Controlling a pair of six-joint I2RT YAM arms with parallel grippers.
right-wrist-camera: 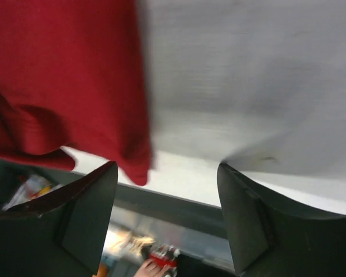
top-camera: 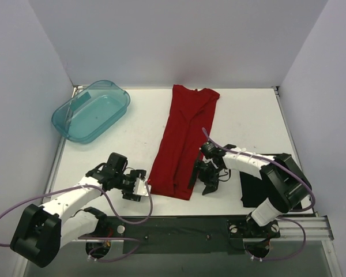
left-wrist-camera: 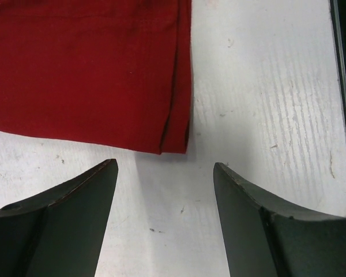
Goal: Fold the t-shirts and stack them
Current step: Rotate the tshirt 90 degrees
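Red t-shirt [top-camera: 184,141]: I see it folded lengthwise into a long narrow strip down the middle of the table [top-camera: 248,115]. The collar end is at the far edge and the bottom hem is close to the near edge, between my two grippers.

Black t-shirt [top-camera: 254,187]: flat on the near right side, just beside the right arm and partly hidden under it. It's apart from the red one.

Left gripper [top-camera: 143,188]: parked right at the near left corner of the red strip. On the left wrist cam its jaws [left-wrist-camera: 164,167] are spread wide with only bare tabletop between them. The folded corner of the red t-shirt [left-wrist-camera: 86,63] sits just past the fingertips, not touching as far as I can see.

Right gripper [top-camera: 203,180]: at the near right corner of the strip. Its wrist cam is blurry, but the fingers [right-wrist-camera: 167,167] are clearly apart with nothing pinched. A bunched bit of red cloth [right-wrist-camera: 63,75] hangs next to one finger, and I can't tell if it's touching.

Teal tub [top-camera: 95,115]: far left corner, well away from both shirts.
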